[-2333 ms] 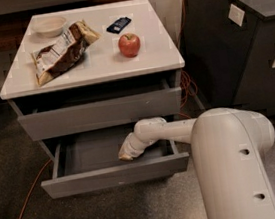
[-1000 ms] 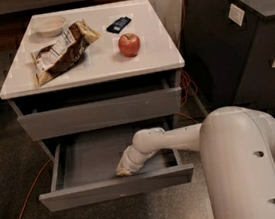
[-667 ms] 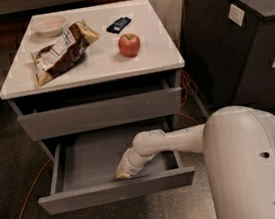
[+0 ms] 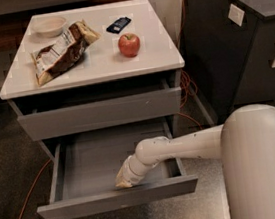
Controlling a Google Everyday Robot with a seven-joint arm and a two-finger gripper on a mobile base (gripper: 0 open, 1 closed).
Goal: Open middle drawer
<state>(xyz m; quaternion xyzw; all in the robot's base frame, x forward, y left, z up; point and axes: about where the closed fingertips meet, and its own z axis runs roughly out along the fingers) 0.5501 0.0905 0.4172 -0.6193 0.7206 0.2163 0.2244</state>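
The middle drawer (image 4: 118, 200), a wide grey handleless drawer with a plain flat front, now stands well out of the white-topped cabinet, on the near side, below the partly open grey upper drawer (image 4: 100, 114). Against the views of the last two seconds its front panel sits noticeably nearer, and more of the grey interior floor is exposed; the last fraction of a second adds only a small further travel. The pale gripper (image 4: 123, 181) sits inside the drawer, down at the near end and right of centre, its tip against or just beside the inner face of the front panel. It has come forward and leftward along with the panel. Whether the gripper is open or closed cannot be told from this angle. The white arm (image 4: 182, 146) reaches in from the right over the drawer's right wall. On the white worktop (image 4: 101, 63) the red apple (image 4: 129, 45), the crumpled brown snack bag (image 4: 61, 51), the shallow white bowl (image 4: 49, 26) and the small dark packet (image 4: 119, 24) lie unmoved. Assessment: the drawer is open across most of its depth and the task appears essentially complete. What remains is probably to lift the gripper clear without catching the front panel or the right wall.
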